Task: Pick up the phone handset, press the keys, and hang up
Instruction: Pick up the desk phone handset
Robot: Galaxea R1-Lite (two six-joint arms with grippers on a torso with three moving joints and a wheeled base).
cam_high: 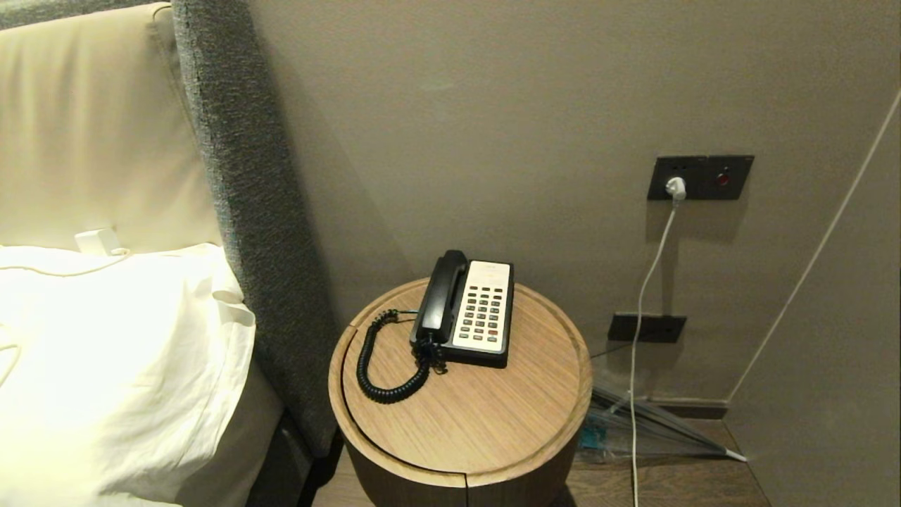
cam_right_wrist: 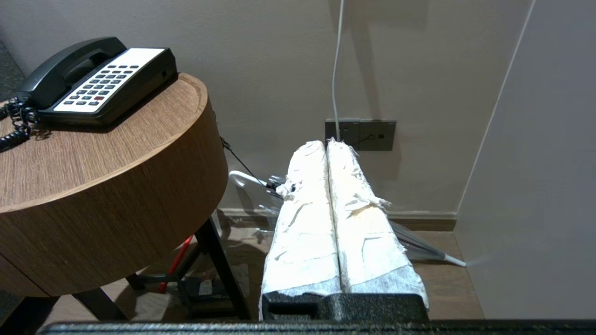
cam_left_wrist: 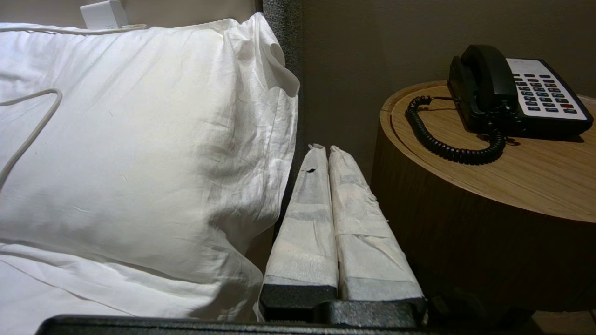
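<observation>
My left claw (cam_left_wrist: pixel 328 151) is clenched on nothing, its wrapped fingers pressed together, low between the pillow (cam_left_wrist: pixel 139 139) and the round wooden surface (cam_left_wrist: pixel 535 186). My right claw (cam_right_wrist: pixel 326 146) is likewise clenched and empty, beside the surface on the wall side, near the low socket plate (cam_right_wrist: pixel 361 135). Neither arm shows from the head. The phone handset (cam_high: pixel 442 292) lies seated in its cradle along the 9 o'clock side of the phone base (cam_high: pixel 482 310), which sits toward 12 o'clock on the surface; its coiled cord (cam_high: pixel 383 366) loops out toward 8 o'clock. I judge nothing is begun: I should release the left claw, come down over the handset's middle, and lift straight up so the cord does not drag the base
</observation>
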